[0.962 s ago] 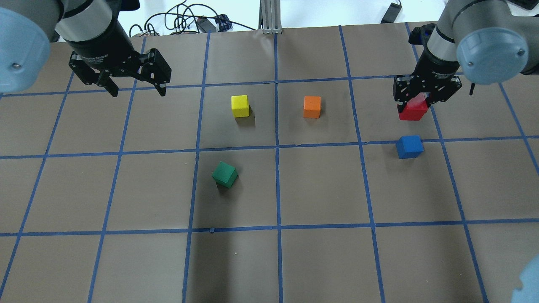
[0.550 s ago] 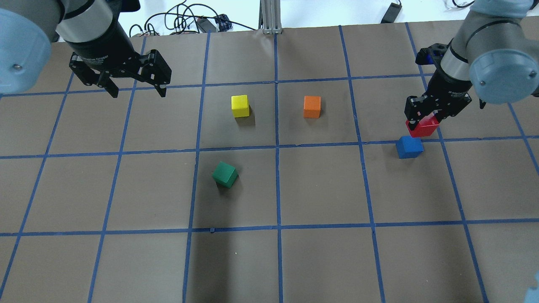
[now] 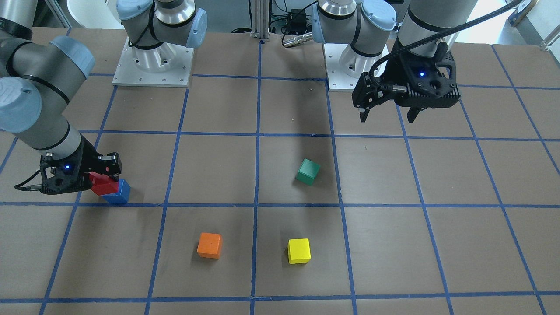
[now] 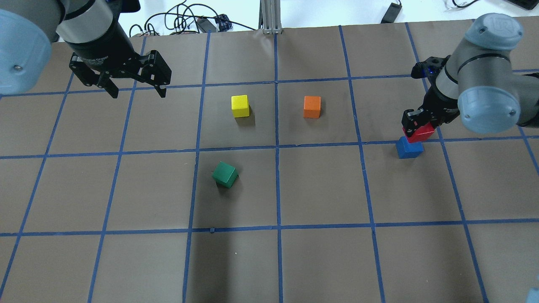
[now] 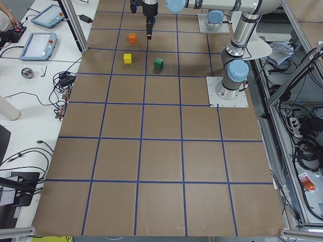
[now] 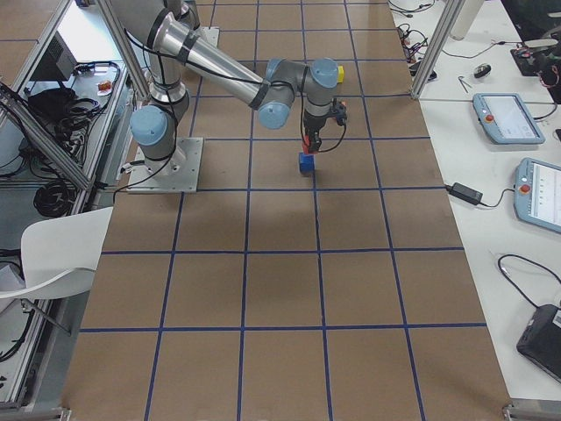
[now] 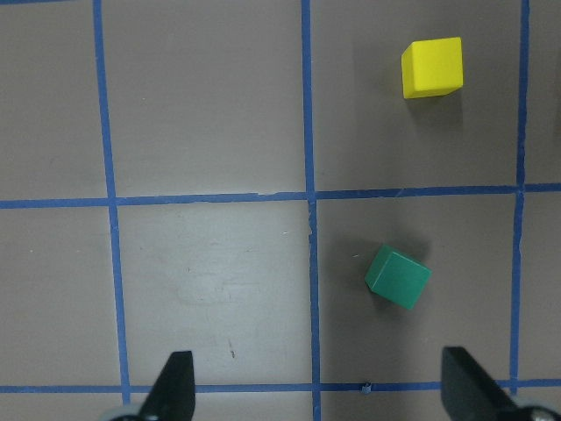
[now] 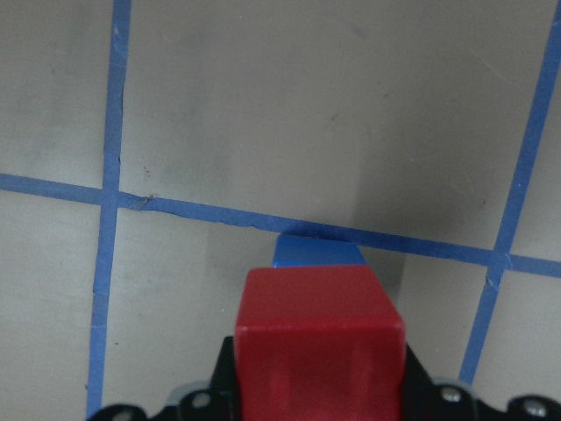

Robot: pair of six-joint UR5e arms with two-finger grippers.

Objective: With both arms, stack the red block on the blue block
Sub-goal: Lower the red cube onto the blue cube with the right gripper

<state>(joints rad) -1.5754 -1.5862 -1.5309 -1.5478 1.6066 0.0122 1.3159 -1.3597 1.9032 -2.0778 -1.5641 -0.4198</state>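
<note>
My right gripper (image 4: 417,126) is shut on the red block (image 4: 419,134) and holds it just above the blue block (image 4: 409,149) at the right of the table. In the front view the red block (image 3: 104,185) overlaps the blue block (image 3: 118,193), held by the right gripper (image 3: 103,177). In the right wrist view the red block (image 8: 317,338) hides most of the blue block (image 8: 317,253). My left gripper (image 4: 137,88) is open and empty at the far left; it shows in the front view (image 3: 389,114) and in its wrist view (image 7: 316,390).
A yellow cube (image 4: 240,106) and an orange cube (image 4: 312,107) sit in the far middle. A green cube (image 4: 225,174) lies turned near the centre. Blue tape lines grid the brown table. Cables lie beyond the far edge.
My right gripper has carried the red block toward the near side and down, from beyond the blue block to just over it. The left arm has barely moved.
</note>
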